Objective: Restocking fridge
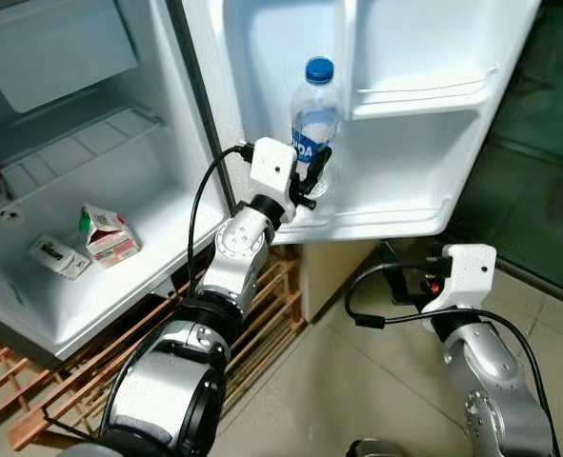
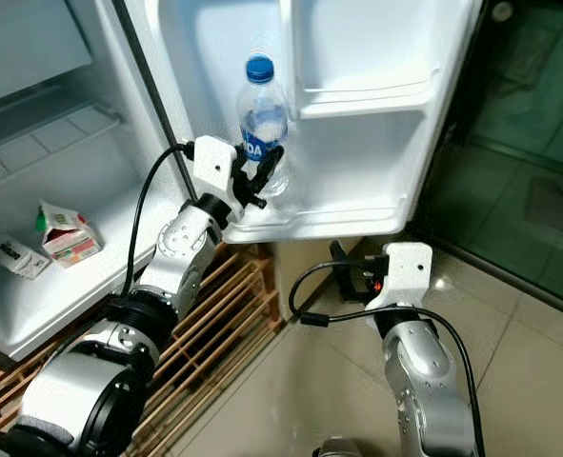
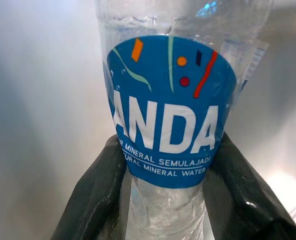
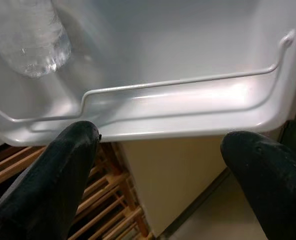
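A clear water bottle (image 1: 315, 114) with a blue cap and blue label (image 3: 170, 115) is held upright off the floor of the lower shelf (image 1: 395, 221) of the open fridge door. My left gripper (image 1: 314, 179) reaches up to it and is shut on its lower body, one black finger (image 3: 95, 195) on each side just under the label. The bottle's base (image 4: 32, 45) sits behind the shelf's wire rail; it does not rest on the shelf floor. My right gripper (image 4: 163, 135) hangs open and empty below the door's bottom edge.
Inside the fridge, a small juice carton (image 1: 107, 234) and a white box (image 1: 58, 255) lie on the floor of the compartment, under a wire shelf (image 1: 81, 143). A wooden slatted rack (image 1: 262, 309) sits under the fridge. The upper door shelf (image 1: 424, 95) is beside the bottle.
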### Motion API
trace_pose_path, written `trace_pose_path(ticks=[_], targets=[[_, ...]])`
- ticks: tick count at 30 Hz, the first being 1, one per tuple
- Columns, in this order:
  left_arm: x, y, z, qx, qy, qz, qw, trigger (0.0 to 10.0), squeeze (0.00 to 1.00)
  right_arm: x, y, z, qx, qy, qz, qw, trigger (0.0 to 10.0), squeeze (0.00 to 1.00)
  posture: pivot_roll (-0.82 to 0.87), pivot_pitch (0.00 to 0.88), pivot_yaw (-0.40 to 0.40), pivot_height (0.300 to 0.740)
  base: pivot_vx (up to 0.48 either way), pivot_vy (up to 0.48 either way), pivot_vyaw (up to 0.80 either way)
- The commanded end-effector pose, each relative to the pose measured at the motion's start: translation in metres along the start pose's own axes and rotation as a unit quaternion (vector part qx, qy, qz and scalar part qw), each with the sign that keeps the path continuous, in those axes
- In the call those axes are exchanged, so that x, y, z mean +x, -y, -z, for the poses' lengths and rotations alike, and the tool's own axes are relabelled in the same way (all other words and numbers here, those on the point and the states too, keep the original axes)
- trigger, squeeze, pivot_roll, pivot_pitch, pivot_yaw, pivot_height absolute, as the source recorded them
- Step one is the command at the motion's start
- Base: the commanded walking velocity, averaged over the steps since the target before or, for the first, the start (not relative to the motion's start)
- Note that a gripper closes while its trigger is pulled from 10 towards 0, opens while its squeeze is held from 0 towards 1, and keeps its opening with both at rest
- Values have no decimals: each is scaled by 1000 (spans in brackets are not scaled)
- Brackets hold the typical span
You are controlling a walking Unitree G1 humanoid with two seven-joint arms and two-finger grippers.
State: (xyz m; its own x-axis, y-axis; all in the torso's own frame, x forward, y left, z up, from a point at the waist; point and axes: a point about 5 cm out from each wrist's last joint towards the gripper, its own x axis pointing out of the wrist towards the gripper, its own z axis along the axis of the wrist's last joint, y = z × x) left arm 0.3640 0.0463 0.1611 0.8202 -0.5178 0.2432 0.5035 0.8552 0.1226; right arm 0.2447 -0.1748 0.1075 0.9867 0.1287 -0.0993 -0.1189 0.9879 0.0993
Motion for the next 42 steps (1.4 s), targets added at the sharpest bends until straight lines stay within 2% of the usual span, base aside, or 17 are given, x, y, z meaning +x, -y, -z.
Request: trace_pose_path(ticks=[1, 7, 10, 12, 14, 16, 19, 27, 28, 39, 42], targets=[[4, -5, -7, 32, 12, -1, 999, 10000, 0, -4, -5, -2, 7, 0, -1, 1000, 10000, 0, -263, 72, 145, 740, 0, 0, 0], [-3, -9, 4, 41, -8, -13, 999, 10000, 0, -7, -11, 1, 10, -9, -6, 1000, 10000, 0, -265, 81, 144, 740, 0, 0, 0], [-9, -14, 14, 20, -28, -44, 998, 10000, 0, -8, -11, 0, 10, -12, -8, 1000, 10000, 0, -268, 85, 139, 740, 0, 0, 0], [-13, -18, 22, -14, -49, -74, 996, 10000, 0, -9, -10, -1, 9, -14, -7, 1000, 10000, 0, -270, 82, 135, 740, 0, 0, 0], [-14, -19, 24, -20, -55, -82, 995, 10000, 0, -9, -9, -1, 9, -14, -7, 1000, 10000, 0, -270, 82, 135, 740, 0, 0, 0], [-17, -22, 32, -50, -77, -114, 989, 10000, 0, -9, -9, -1, 8, -15, -8, 1000, 10000, 0, -271, 79, 129, 740, 0, 0, 0], [-21, -22, 39, -78, -97, -135, 983, 10000, 0, -8, -10, -1, 5, -16, -10, 1000, 10000, 0, -273, 77, 125, 740, 0, 0, 0], [-22, -20, 43, -62, -110, -140, 982, 10000, 0, -7, -8, -1, 1, -23, -14, 1000, 10000, 0, -274, 69, 106, 740, 0, 0, 0], [-21, -20, 42, -59, -112, -140, 982, 10000, 1000, -6, -8, -1, 1, -23, -15, 1000, 10000, 0, -275, 66, 104, 740, 0, 0, 0], [-18, -24, 36, -58, -99, -139, 984, 10000, 1000, -4, -8, -2, 0, -25, -19, 1000, 10000, 0, -274, 59, 99, 740, 0, 0, 0], [-22, -27, 38, -64, -100, -144, 982, 10000, 1000, -3, -8, -1, 1, -25, -19, 1000, 10000, 0, -267, 49, 103, 740, 0, 0, 0]])
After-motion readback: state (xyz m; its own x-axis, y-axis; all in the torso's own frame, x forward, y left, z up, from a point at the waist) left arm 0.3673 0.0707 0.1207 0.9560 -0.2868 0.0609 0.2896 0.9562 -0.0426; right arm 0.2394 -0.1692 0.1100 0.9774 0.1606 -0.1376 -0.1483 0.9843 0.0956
